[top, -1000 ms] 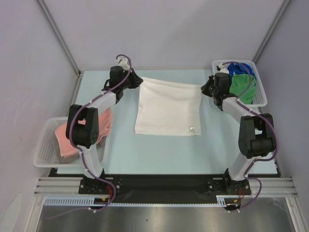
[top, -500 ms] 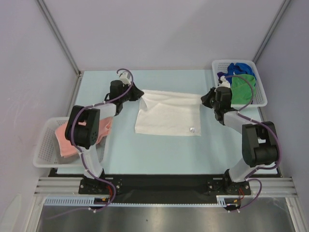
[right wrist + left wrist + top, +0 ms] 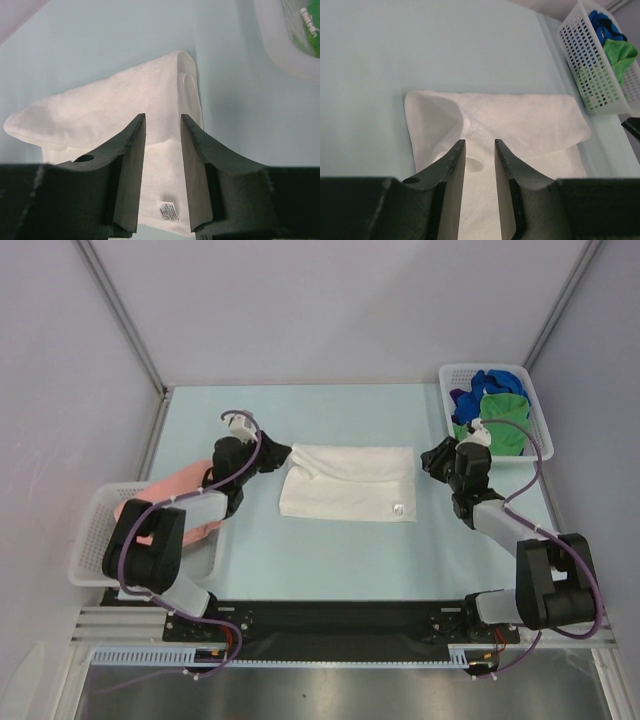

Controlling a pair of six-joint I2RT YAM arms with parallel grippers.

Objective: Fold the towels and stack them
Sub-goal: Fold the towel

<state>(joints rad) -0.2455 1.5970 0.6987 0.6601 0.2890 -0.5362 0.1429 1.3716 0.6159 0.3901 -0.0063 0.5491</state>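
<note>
Now the left gripper (image 3: 479,144) has its jaws a little apart and nothing is between them. Only the white towel (image 3: 520,125) shows through the gap, lying below and ahead. The right gripper (image 3: 162,120) is the same: its jaws are parted by a narrow gap, with no cloth pinched in it. Seen from above, the left gripper stands at the far left corner of the white towel and the right gripper just beside its far right corner. Whether the fingers touch the cloth I cannot tell.

The white towel lies in the middle of the table (image 3: 320,550), doubled over. Its upper layer covers the far part, and a strip of the lower layer shows along the near edge, with a small tag (image 3: 170,211) by the near right corner. At the left end the upper layer is puffed up a little, not pressed flat.

Farther out, the right basket (image 3: 447,380) at the far right corner of the table holds a blue towel (image 3: 495,380) and a green towel (image 3: 503,410), both crumpled. The left basket (image 3: 90,540) at the left edge holds a pink towel (image 3: 165,490), partly hidden by the left arm.
</note>
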